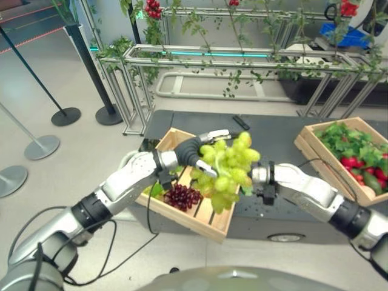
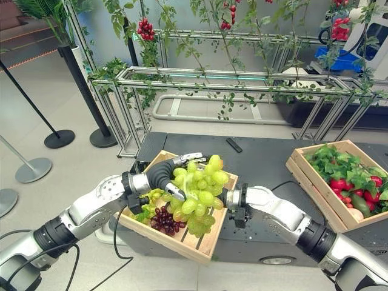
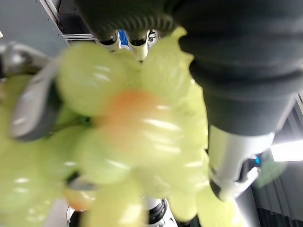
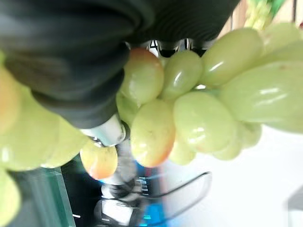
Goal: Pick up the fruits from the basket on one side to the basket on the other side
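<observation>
A: Where's the grapes (image 1: 229, 170)?
B: Up in the air over left basket (image 1: 209, 219), btwn both hands. Left hand (image 1: 203, 149) open at bunch.
A: Right hand (image 2: 229, 199)?
B: Fingers buried in grapes, holding bunch. Right basket (image 2: 315, 188) on tabletop (image 2: 260, 154).

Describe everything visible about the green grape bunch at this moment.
The green grape bunch is a large cluster of glossy pale green grapes, some blushed orange. It hangs lifted above the left wooden crate, between both hands: the left hand is open at its upper side, and the right hand meets its other side.
</observation>
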